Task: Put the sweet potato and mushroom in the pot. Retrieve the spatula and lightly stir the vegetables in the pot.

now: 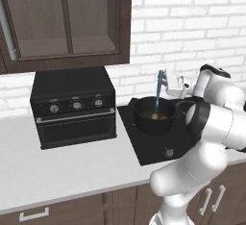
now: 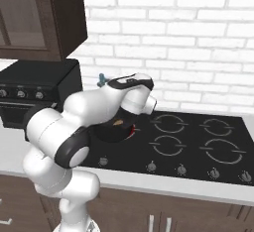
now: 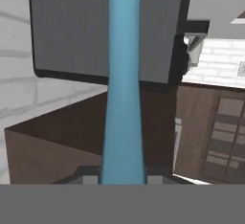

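The black pot (image 1: 153, 119) stands on the left rear burner of the cooktop (image 1: 154, 148). An orange-tan lump, the sweet potato (image 1: 154, 116), lies inside it. The teal spatula (image 1: 158, 93) stands nearly upright with its lower end in the pot. My gripper (image 1: 163, 78) is shut on the spatula's upper end, just above the pot's far rim. In the hand view the spatula (image 3: 123, 98) runs straight up from between the finger tips of my gripper (image 3: 122, 179). My arm hides most of the pot (image 2: 110, 133) in the right base view; the spatula's tip (image 2: 101, 80) pokes out above it. The mushroom is hidden.
A black toaster oven (image 1: 73, 106) sits on the counter left of the cooktop, with dark wall cabinets (image 1: 67, 22) above it. Four other burners (image 2: 198, 139) lie to the right of the pot. A white brick wall (image 2: 188, 47) backs the counter.
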Motion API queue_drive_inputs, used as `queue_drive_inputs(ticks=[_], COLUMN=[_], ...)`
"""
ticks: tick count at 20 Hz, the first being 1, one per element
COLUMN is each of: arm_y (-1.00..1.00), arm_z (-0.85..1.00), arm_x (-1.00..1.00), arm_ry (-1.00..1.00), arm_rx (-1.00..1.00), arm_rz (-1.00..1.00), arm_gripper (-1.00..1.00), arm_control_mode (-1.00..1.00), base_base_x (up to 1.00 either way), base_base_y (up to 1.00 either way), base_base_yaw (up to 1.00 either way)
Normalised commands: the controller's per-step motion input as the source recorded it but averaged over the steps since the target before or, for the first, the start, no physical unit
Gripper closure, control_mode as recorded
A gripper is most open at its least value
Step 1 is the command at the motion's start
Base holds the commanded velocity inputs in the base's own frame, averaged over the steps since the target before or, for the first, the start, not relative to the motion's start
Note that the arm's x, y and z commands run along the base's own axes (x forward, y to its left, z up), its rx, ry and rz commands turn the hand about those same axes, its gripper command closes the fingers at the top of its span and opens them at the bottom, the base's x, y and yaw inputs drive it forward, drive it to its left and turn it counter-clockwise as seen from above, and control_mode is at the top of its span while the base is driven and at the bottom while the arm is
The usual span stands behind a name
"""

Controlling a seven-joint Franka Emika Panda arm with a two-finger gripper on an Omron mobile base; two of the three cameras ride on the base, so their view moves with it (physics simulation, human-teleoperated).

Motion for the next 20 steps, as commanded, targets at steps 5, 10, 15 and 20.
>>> queue_drive_inputs(ticks=[5,10,15,20], arm_y=[-0.04,-0.03,-0.11,-0.20], arm_z=[-0.17,-0.31,-0.20,-0.16], arm_x=[0.07,0.07,0.08,0.12], arm_ry=[0.03,0.08,0.09,0.03], arm_rx=[0.00,0.00,0.00,0.00], arm_rz=[-0.04,-0.06,-0.06,-0.09], arm_gripper=[1.00,1.00,1.00,1.00], arm_control_mode=[-1.00,-1.00,-1.00,-1.00], base_base_x=[0.00,0.00,0.00,0.00], base_base_y=[0.00,0.00,0.00,0.00], base_base_yaw=[0.00,0.00,0.00,0.00])
